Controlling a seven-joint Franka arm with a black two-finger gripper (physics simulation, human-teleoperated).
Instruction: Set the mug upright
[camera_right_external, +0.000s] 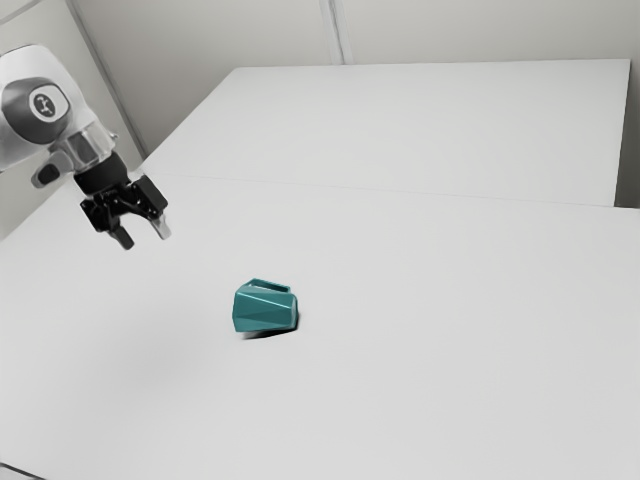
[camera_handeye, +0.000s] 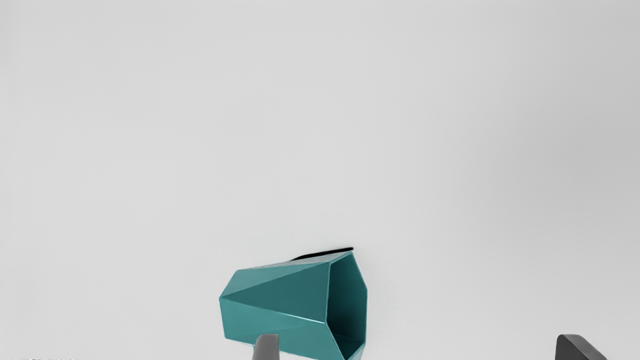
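Teal, faceted, hard-looking mug (camera_right_external: 265, 312) on its side on smooth white table (camera_right_external: 450, 320), well apart from black two-finger gripper (camera_right_external: 145, 237) (spread, empty). Prob. light, rigid, slippery on facets; grasp across body nr. mouth (camera_handeye: 349, 305). Handle (camera_right_external: 257, 282) partly visible; wrist view: fingertip (camera_handeye: 267, 347) overlaps body, near side cropped.

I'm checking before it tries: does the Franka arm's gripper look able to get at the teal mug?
Probably yes: the gripper is open, and I see nothing between it and the teal mug, which lies on its side.
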